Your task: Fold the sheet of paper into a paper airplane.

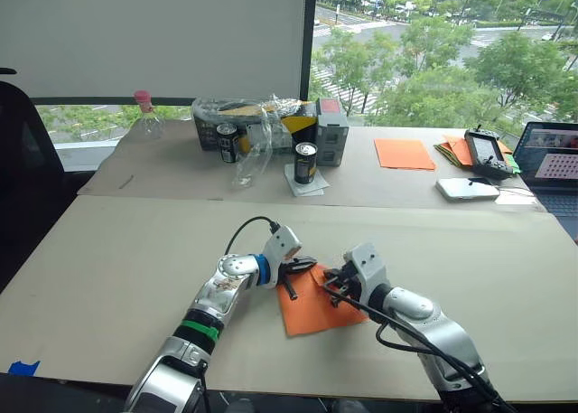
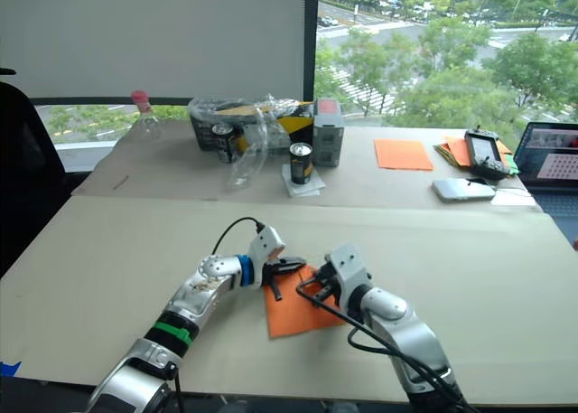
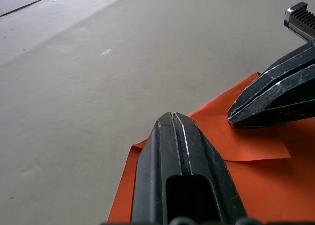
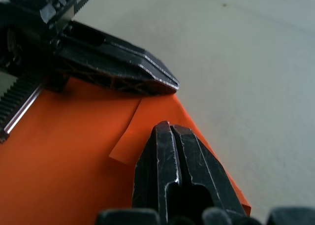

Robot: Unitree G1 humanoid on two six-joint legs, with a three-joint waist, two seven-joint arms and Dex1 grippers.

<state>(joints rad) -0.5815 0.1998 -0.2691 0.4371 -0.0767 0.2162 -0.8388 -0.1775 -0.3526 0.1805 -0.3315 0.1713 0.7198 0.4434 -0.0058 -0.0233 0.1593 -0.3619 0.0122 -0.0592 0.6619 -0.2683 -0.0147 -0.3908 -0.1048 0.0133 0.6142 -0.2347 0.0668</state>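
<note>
Pressing with jaws together, the left gripper and right gripper pin the sheet of paper near the table's front edge; it may slide, perhaps crookedly.

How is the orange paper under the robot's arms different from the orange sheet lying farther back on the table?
The sheet of paper lies at the near edge between the left tool and the right tool, both with fingers closed. The far orange sheet lies untouched beside a pile of papers. The near one is folded, one flap turned over; the far one lies flat and smooth. The near one sits skewed; the far one squarer. Both are bright orange.
</note>
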